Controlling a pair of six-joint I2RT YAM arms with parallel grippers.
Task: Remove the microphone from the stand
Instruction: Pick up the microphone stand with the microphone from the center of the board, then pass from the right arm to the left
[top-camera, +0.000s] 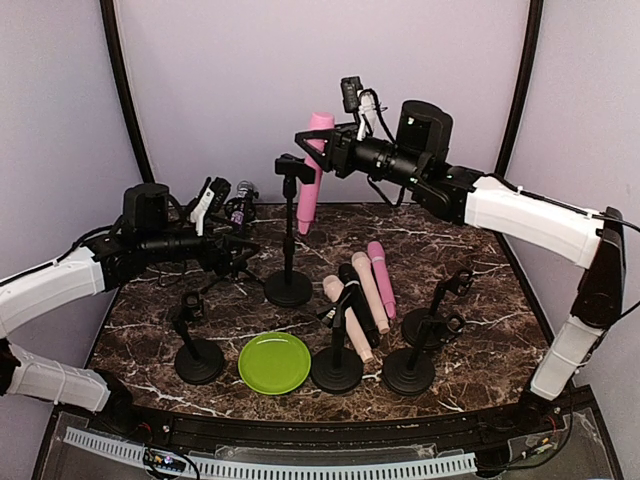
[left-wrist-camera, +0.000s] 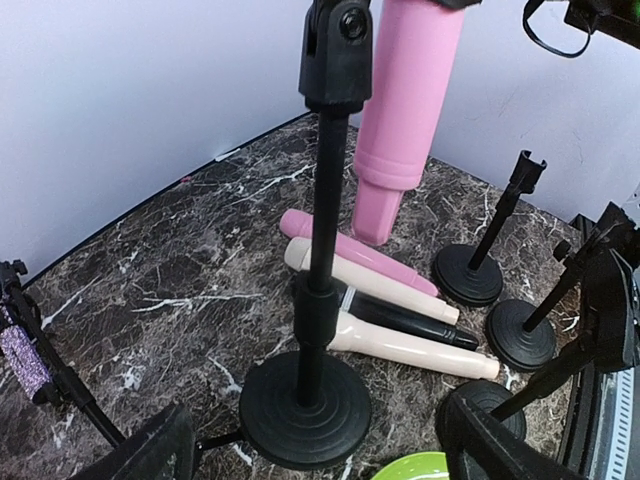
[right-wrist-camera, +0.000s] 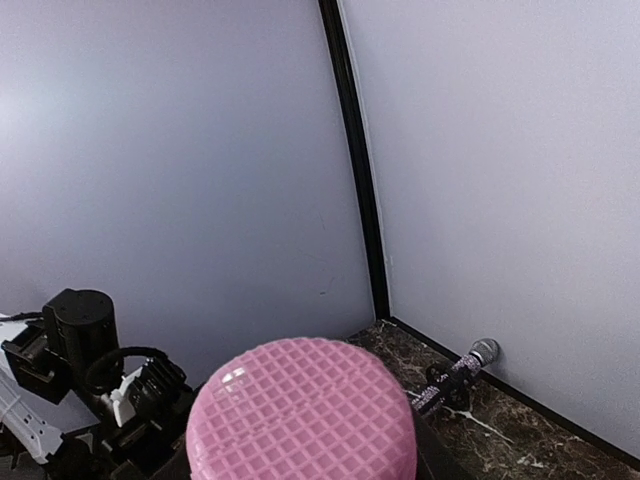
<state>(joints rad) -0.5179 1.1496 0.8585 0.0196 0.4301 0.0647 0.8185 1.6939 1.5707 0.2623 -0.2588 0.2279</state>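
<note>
Pink microphone (top-camera: 311, 195) hangs at tall stand's (top-camera: 289, 225) one o'clock; we find right gripper (top-camera: 319, 150) clamping it, left gripper (top-camera: 238, 248) wide, empty.

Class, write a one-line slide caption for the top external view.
Right pincer holds the pink microphone aloft beside the tall stand; left pincer hangs open, four microphones lying on the marble table.

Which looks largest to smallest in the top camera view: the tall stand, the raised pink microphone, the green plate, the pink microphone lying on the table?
1-2. tall stand and raised pink microphone: close; the stand is longer, the microphone thicker.
3. green plate.
4. lying pink microphone, slimmest.
</note>
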